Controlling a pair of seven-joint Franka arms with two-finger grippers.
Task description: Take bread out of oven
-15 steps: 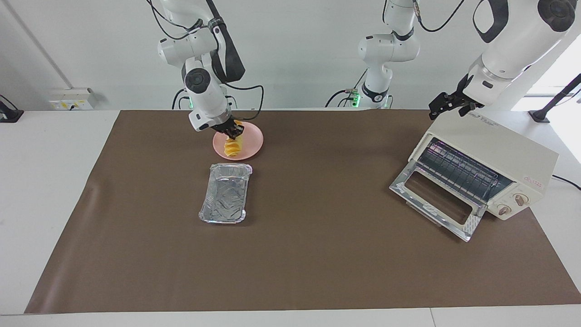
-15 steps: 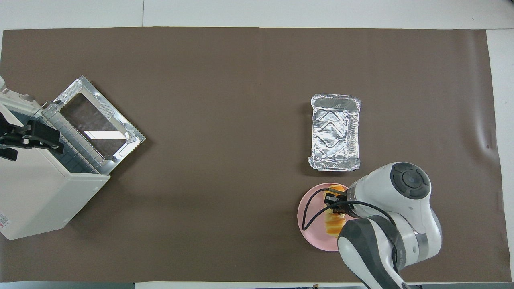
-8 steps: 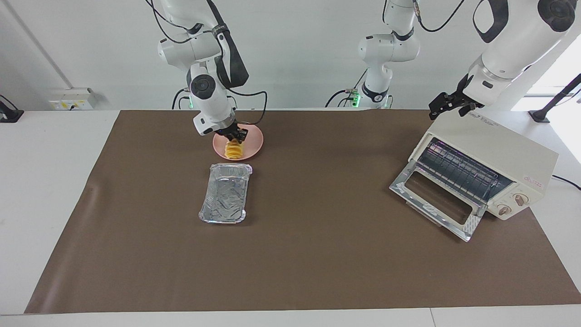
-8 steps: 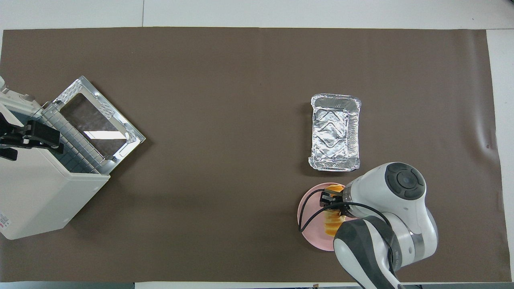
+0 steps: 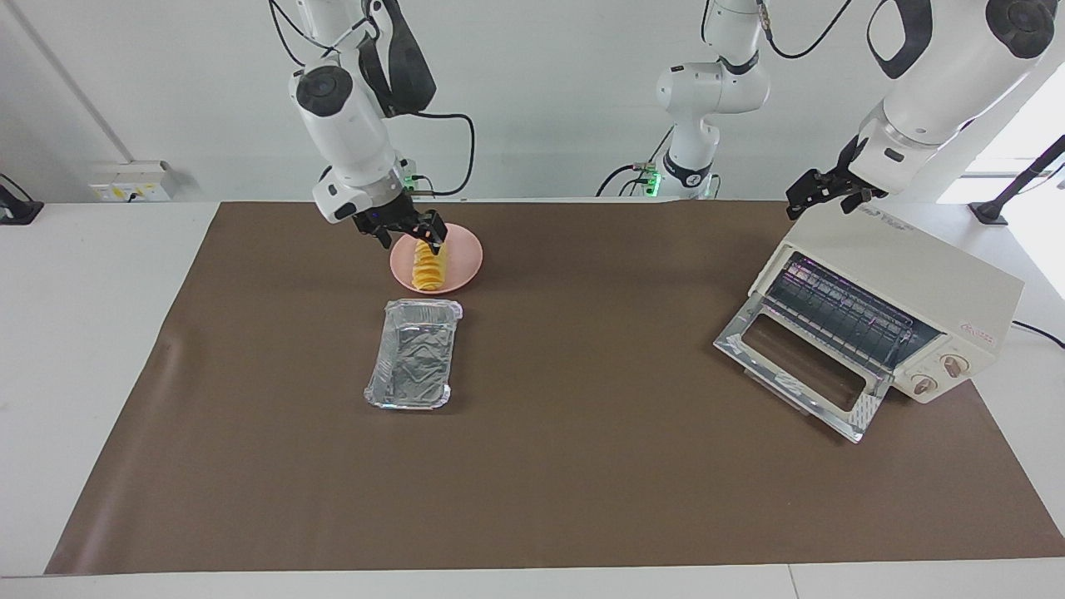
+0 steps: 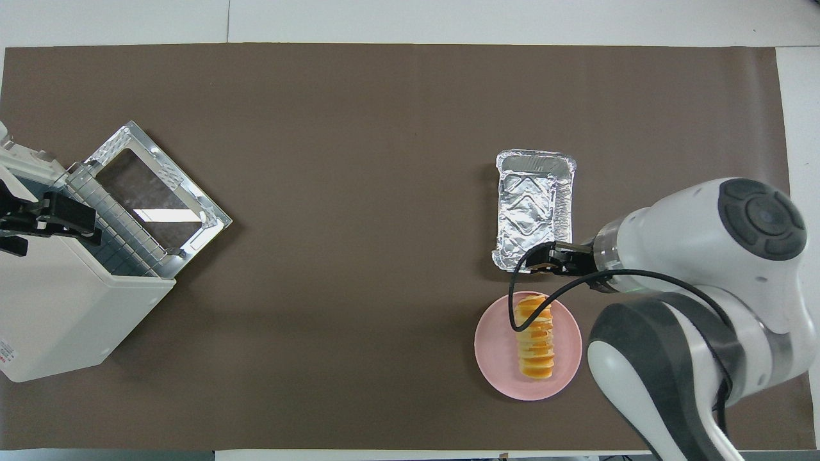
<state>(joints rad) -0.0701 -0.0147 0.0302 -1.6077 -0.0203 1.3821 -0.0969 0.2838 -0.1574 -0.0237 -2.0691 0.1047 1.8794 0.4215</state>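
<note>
Bread [image 5: 428,266] lies lengthwise on the pink plate [image 5: 466,270], out of the oven [image 5: 903,304] and well apart from it, toward the right arm's end of the table. The right gripper [image 5: 405,230] hangs above the plate's edge with jaws spread and nothing between them.

Risk, as a judgement: the spread fingers are well above the loaf, so a sideways departure is unlikely to clip it and roll it off the plate.

The foil tray [image 5: 412,353] sits just beside the plate, farther from the robots. The oven door [image 5: 799,370] lies dropped open with the rack bare. The left gripper [image 5: 819,190] waits over the oven's top, jaws apart, holding nothing.
</note>
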